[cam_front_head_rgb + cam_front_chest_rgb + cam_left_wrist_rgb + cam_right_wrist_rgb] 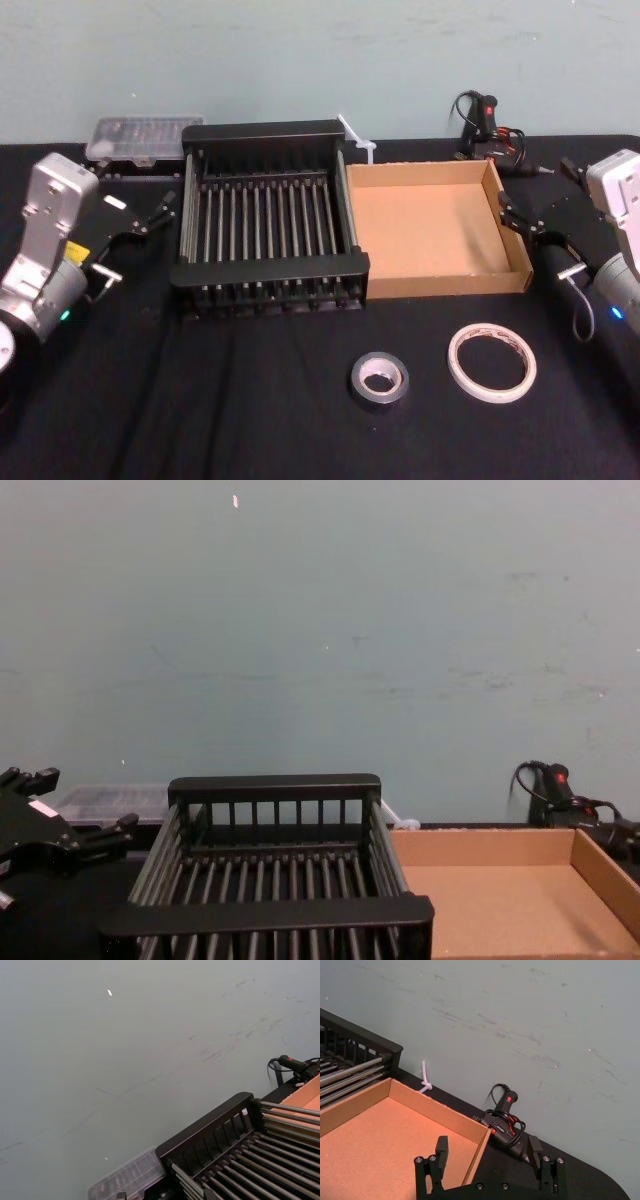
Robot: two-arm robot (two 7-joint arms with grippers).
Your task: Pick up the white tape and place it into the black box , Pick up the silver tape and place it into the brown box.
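Nearest the camera, close to the bench's front edge, lie both tapes. White tape [491, 362] lies flat, right of centre, bare cloth all around it. Silver tape [380, 380] sits just to its left, also flat, apart from it, hollow centre up.

Now by size. Black bench [250, 420] carries everything. Black box [270, 225] stands mid-bench toward the back edge, slatted floor bare. Brown box [430, 235] sits touching its right side, nothing inside, front wall facing the tapes.

Left gripper [163, 211] hovers by the bench's left edge, beside the black box's left wall, fingers spread, holding nothing. Right gripper [515, 214] hovers by the right edge, at the brown box's right wall; in the right wrist view its fingers [441, 1152] are spread wide, nothing between them, over the box's back right corner.

Smaller bits along the back edge: clear plastic case [143, 138] behind the black box's left corner, black-and-red tool w/ cable [488, 125] behind the brown box, white cable tie [356, 136] btw the two boxes.
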